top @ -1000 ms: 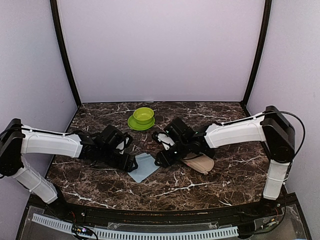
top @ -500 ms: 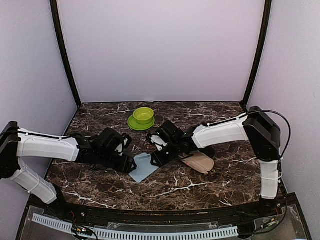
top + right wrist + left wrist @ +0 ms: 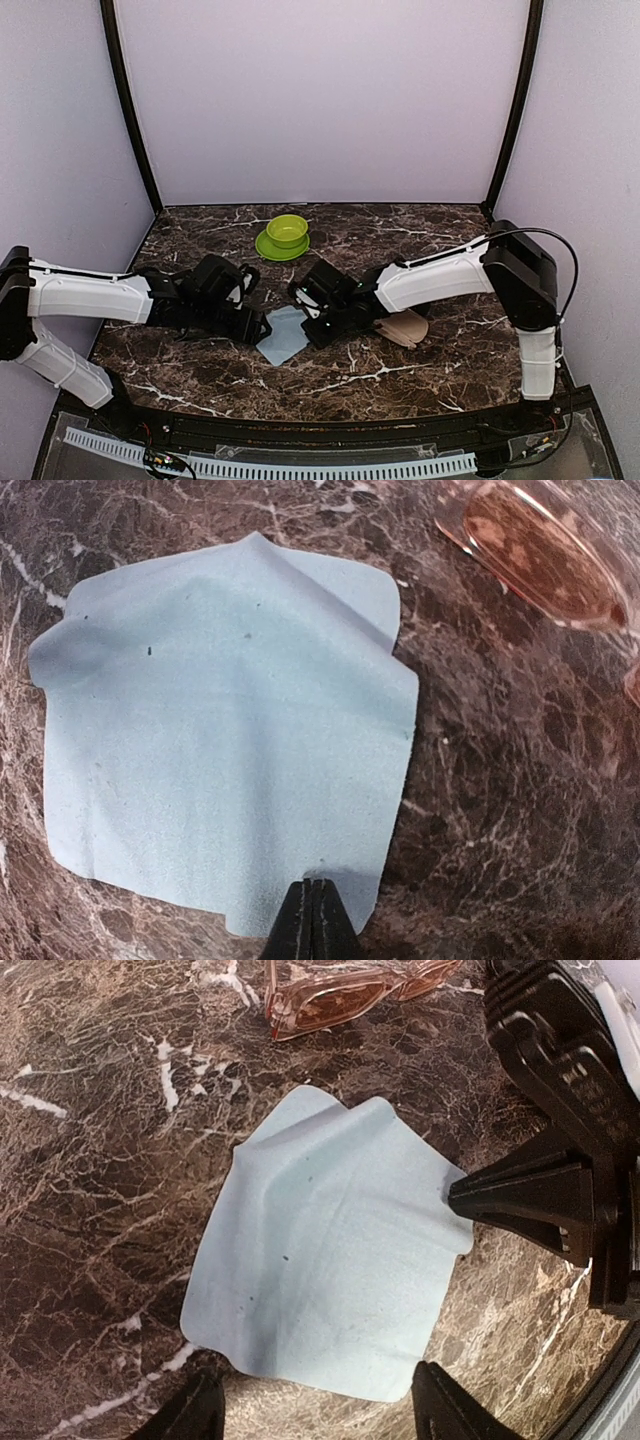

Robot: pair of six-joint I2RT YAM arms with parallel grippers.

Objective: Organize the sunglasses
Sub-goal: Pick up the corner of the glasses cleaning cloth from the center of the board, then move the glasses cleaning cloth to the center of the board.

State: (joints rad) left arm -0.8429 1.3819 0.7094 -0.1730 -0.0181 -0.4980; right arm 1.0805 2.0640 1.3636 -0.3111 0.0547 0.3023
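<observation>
Right hand pinched on the cloth, left hand open, sunglasses lying past the cloth.

The right hand [image 3: 313, 892] has its fingers pressed together on the near edge of a light blue cloth [image 3: 220, 740], which lies rumpled on the dark marbled worktop [image 3: 500, 810]. The left hand [image 3: 318, 1407] hangs over the opposite edge of the same cloth with its fingers spread wide, and it holds nothing. The sunglasses [image 3: 545, 555], the pair with reddish-brown translucent lenses, rest on the worktop beyond the far corner of the cloth. They lie close to the cloth without touching it and are apart from both hands. A tan case [image 3: 408, 326] lies beside the right arm, and a green bowl [image 3: 287, 231] stands farther back.
</observation>
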